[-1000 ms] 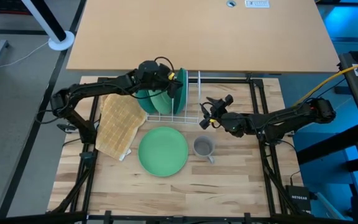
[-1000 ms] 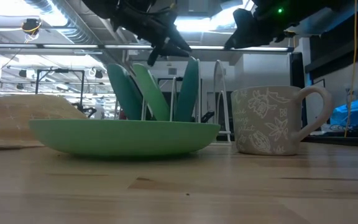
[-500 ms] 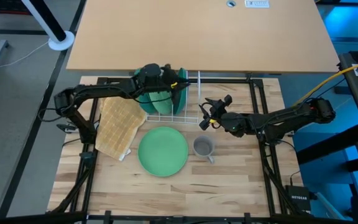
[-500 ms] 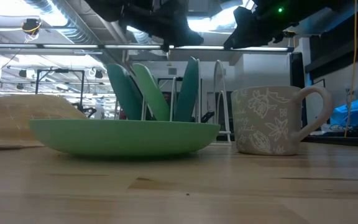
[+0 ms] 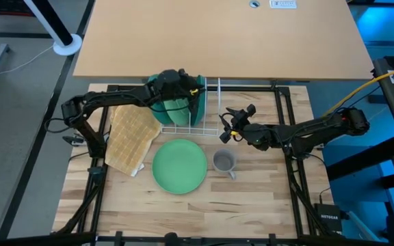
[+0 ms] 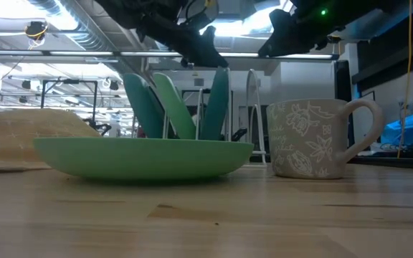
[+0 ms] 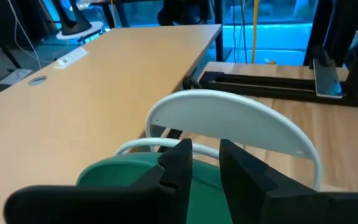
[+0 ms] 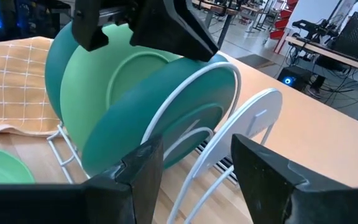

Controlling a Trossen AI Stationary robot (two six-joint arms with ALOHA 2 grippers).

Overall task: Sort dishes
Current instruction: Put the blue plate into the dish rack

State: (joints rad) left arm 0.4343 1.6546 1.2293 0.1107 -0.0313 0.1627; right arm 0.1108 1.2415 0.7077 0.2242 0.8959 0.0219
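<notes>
1. Nearest on the wooden surface (image 5: 183, 212), a light green plate (image 5: 179, 166) is seen lying flat, with a grey patterned mug (image 5: 224, 162) set upright just beside it on the right arm's side.
2. A tan-yellow waffle cloth (image 5: 131, 135) is laid on the plate's other side, near the left arm.
3. Behind the flat plate, a white wire rack (image 8: 213, 146) is seen holding three plates on edge: a dark teal plate (image 8: 160, 118) toward the right arm, a lighter green plate (image 8: 107, 78) in the middle, and another teal plate (image 6: 140, 105) behind it.
4. The right end effector (image 5: 226, 125) is held above the surface just beside the rack and behind the mug; its fingers are spread apart and nothing is gripped.
5. The left end effector (image 5: 189, 87) is positioned over the tops of the racked plates. Its fingers (image 7: 179, 163) are seen drawn close with a narrow gap left between them, just above a plate's rim; whether that rim is pinched cannot be told.
</notes>
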